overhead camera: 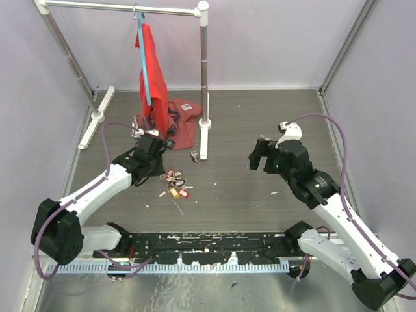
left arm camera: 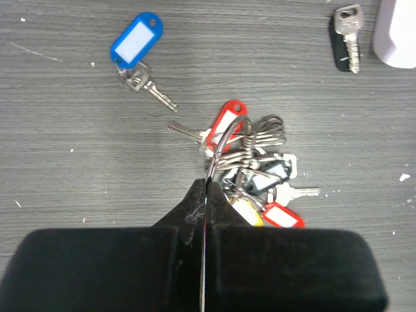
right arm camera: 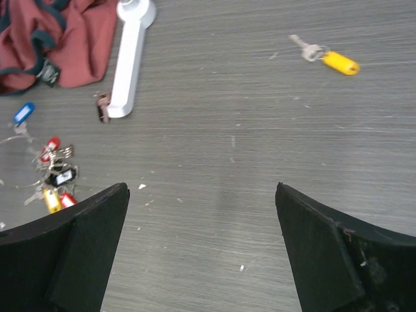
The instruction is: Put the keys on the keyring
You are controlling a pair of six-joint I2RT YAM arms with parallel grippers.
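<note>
Item 1, table (overhead camera: 247,195): grey wood-grain top, flecked with small white scraps.

Item 2, clothes rack (overhead camera: 203,78): white, at the far left. A red garment (overhead camera: 151,71) hangs from it on a teal hanger and spills onto the table around the rack's base.

Item 3, keys (left arm camera: 257,175): a tangled bunch left of centre, on the near side of the rack foot (left arm camera: 396,32). Red, yellow and black tags lie among small coiled rings.

Item 4, keyring (left arm camera: 221,146): a thin silver wire arcing out from my left fingertips and over the bunch, ending by the red tag (left arm camera: 227,120). I cannot tell which keys, if any, are threaded on it.

Item 5, blue-tagged key (left arm camera: 135,39): flat on the table, apart from the bunch, on the side toward the garment.

Item 6, black-tagged key (left arm camera: 348,36): just beside the near end of the rack foot.

Item 7, yellow-tagged key (right arm camera: 331,60): alone on bare table, well apart from the bunch.

Item 8, my left gripper (left arm camera: 205,192): raised above the left side of the bunch, fingers pressed fully together with the keyring wire pinched in the seam between them.

Item 9, my right gripper (right arm camera: 201,195): raised over the right half of the table, fingers spread as wide as they go, holding nothing and touching nothing.
</note>
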